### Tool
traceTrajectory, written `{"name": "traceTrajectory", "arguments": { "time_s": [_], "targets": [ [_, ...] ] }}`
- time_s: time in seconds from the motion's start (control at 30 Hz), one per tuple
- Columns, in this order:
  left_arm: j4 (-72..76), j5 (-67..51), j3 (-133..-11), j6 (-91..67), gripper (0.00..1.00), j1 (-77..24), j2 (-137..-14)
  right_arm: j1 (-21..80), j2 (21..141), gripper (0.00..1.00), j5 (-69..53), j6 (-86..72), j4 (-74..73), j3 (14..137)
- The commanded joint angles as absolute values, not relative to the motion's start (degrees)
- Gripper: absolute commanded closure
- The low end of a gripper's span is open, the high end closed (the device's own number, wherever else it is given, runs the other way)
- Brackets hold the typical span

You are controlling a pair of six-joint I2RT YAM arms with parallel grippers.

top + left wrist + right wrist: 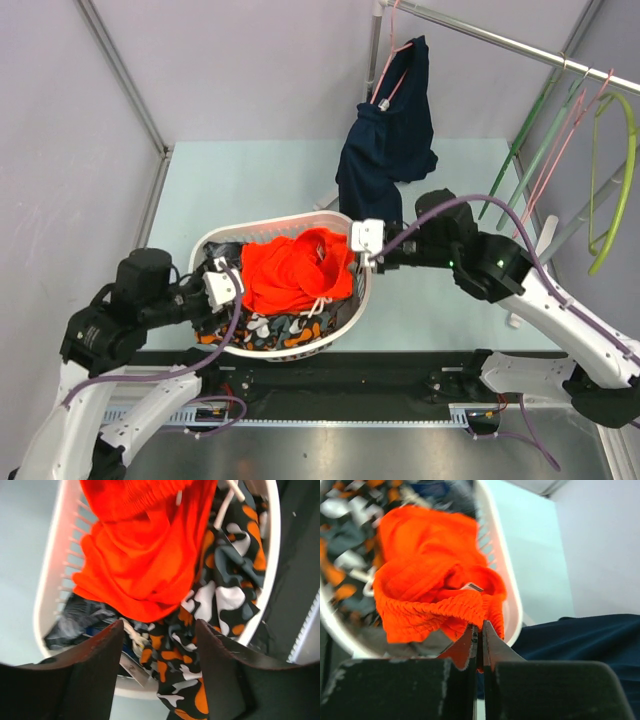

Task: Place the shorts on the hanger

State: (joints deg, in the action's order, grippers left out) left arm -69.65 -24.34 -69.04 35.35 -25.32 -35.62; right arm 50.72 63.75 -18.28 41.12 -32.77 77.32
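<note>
1. Basket (250, 226), mid-frame: shorts (290, 272) heaped on top.
2. Hanger (516, 150) upper right on rail, well apart.
3. R gripper (479, 630) pinched tight on waistband; lift slowly, straight up.
4. L gripper (159, 627) wide open, empty; should grab waistband's other side.

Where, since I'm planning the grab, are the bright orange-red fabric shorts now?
Top view: the shorts lie centre-left in the white plastic laundry basket, atop orange-black-white patterned cloth, one edge pinched by the right gripper.
</note>
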Motion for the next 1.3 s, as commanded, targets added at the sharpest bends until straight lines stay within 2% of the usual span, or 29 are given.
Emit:
{"name": "traceTrajectory", "arguments": {
  "time_s": [0.0, 0.07, 0.33, 0.5, 0.87, 1.1, 1.2, 1.27],
  "targets": [
    [-73.24, -27.52, -68.12, 41.42, 0.30, -24.96, -38.58, 53.52, 60.47, 1.00, -22.15, 51.76, -45.33, 78.49],
    [-65.79, -27.16, -67.51, 35.20, 0.22, -24.96, -40.68, 55.97, 60.03, 1.00, -21.10, 54.04, -50.17, 78.22],
    [-46.42, -29.52, -65.30, 18.56, 0.21, -24.96, -53.33, 57.13, 57.13, 1.00, -18.55, 54.32, -55.11, 76.91],
    [-39.65, -29.97, -66.53, 8.45, 0.26, -24.87, -63.26, 57.22, 56.34, 1.00, -18.20, 53.88, -55.64, 76.47],
    [-30.59, -35.85, -58.01, 1.50, 0.37, -25.05, -69.96, 57.22, 55.37, 1.00, -15.56, 52.03, -53.88, 74.97],
    [-25.67, -44.02, -54.49, -1.93, 0.53, -25.05, -70.58, 57.04, 55.11, 1.00, -15.21, 51.07, -52.82, 74.27],
    [-23.92, -45.62, -54.05, -3.07, 0.53, -25.05, -70.40, 56.87, 55.11, 1.00, -14.86, 50.89, -52.47, 74.18],
    [-23.38, -45.09, -54.75, -3.25, 0.46, -25.05, -70.31, 56.78, 55.11, 1.00, -14.77, 50.71, -52.21, 74.18]
  ]
}}
